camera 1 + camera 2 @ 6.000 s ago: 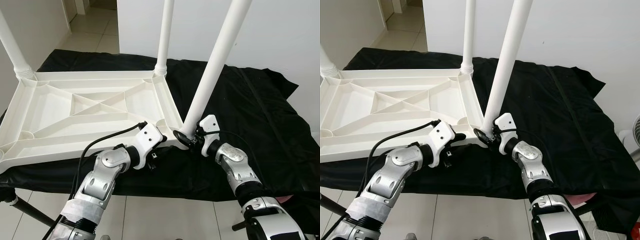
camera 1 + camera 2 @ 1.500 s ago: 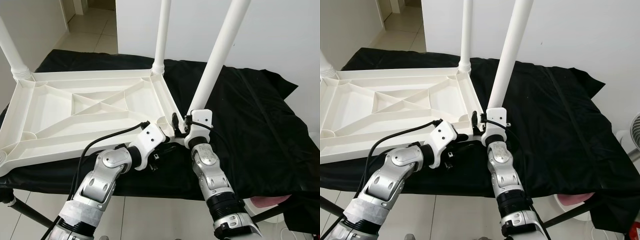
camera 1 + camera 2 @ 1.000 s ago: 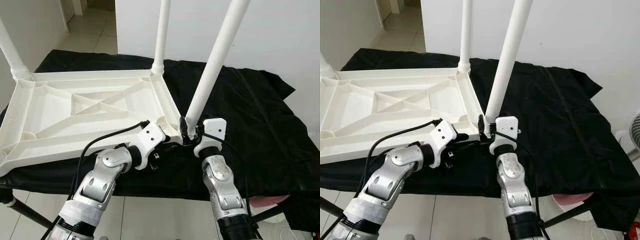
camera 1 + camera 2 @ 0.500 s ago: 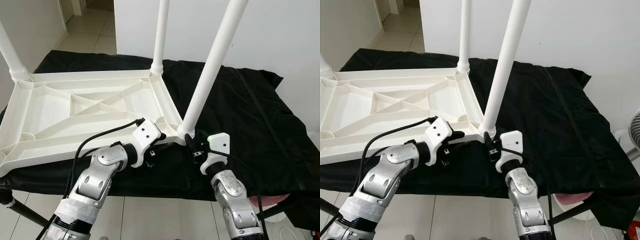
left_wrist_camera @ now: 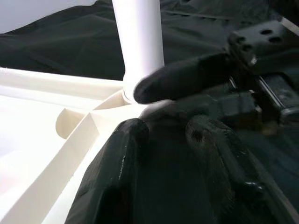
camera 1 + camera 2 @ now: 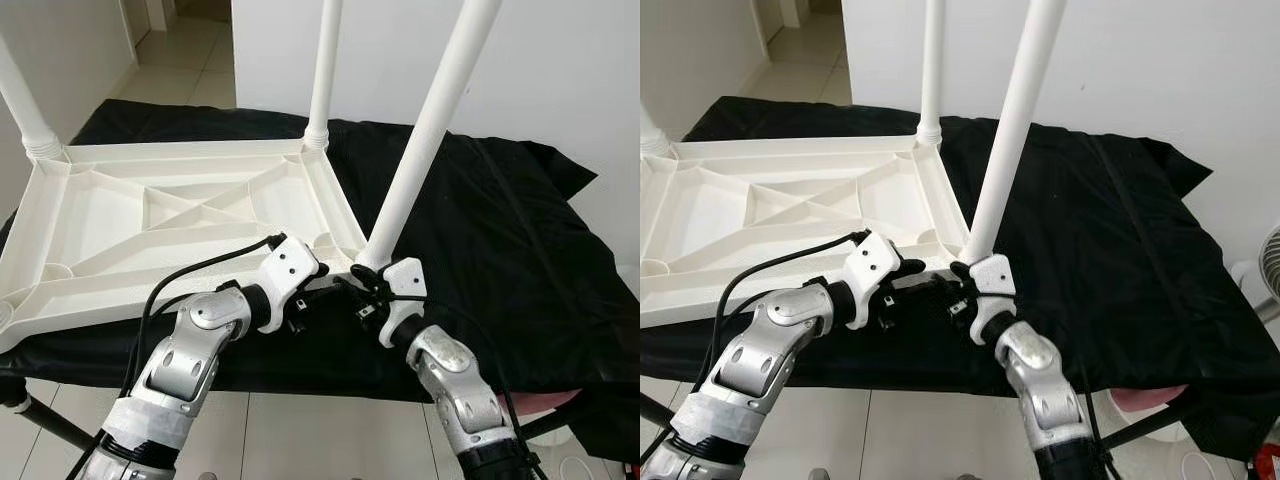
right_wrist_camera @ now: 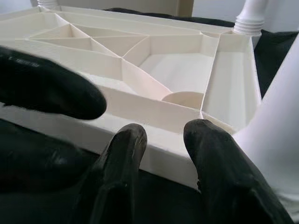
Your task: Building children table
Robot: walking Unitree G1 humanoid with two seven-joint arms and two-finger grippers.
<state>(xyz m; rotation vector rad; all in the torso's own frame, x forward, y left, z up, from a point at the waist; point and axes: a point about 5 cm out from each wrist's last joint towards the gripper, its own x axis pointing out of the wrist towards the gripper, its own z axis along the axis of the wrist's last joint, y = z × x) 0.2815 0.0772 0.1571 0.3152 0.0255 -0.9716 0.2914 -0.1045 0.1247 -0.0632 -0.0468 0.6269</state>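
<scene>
A black cloth drapes the supporting surface across the centre and right of the frame, its folds hanging over the lower edge above a pale tiled floor. Directly on the cloth, at left and centre, lies an upturned white plastic tabletop, ribbed underside facing up, its white legs rising out of frame.

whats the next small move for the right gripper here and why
Probably close the right gripper around the base of the leaning leg and keep turning it. The leg tilts in the near corner socket of the upturned tabletop, unlike the upright far leg, so it seems not seated.
</scene>
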